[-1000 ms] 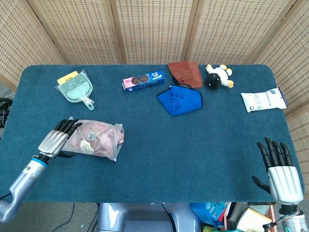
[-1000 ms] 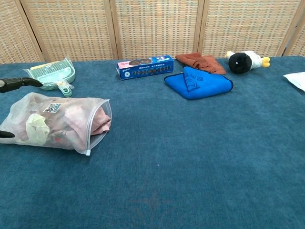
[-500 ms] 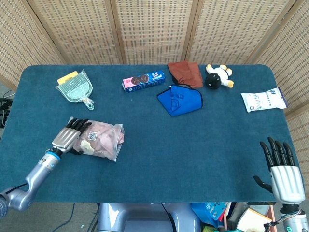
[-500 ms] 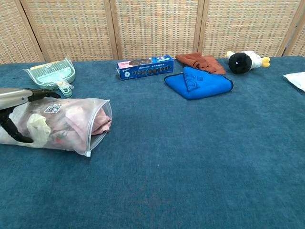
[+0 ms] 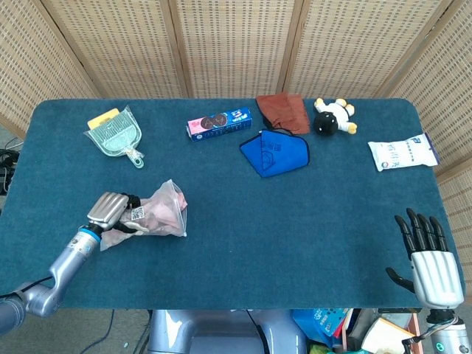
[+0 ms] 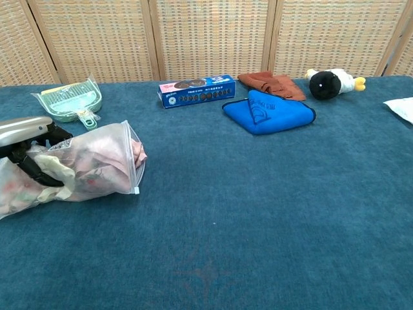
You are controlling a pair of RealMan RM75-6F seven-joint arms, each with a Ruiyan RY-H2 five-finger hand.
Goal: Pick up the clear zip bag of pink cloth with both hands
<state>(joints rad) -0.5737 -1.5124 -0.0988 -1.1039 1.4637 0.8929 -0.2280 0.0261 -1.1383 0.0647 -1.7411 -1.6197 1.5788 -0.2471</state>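
Observation:
The clear zip bag of pink cloth (image 5: 158, 215) (image 6: 97, 165) lies at the front left of the blue table, crumpled and partly raised at its zip end. My left hand (image 5: 112, 210) (image 6: 29, 145) grips the bag's left part, fingers curled into the plastic. My right hand (image 5: 428, 262) hovers at the table's front right corner, fingers spread, holding nothing; the chest view does not show it.
A green dustpan (image 5: 116, 135) lies at the back left. A cookie box (image 5: 218, 123), a brown cloth (image 5: 284, 110), a blue cloth (image 5: 275, 153) and a plush toy (image 5: 333, 116) lie along the back. A white packet (image 5: 402, 153) rests at the right edge.
My left hand slid further onto the bag and closed on it, bunching it and lifting its zip end. The right hand has barely moved.

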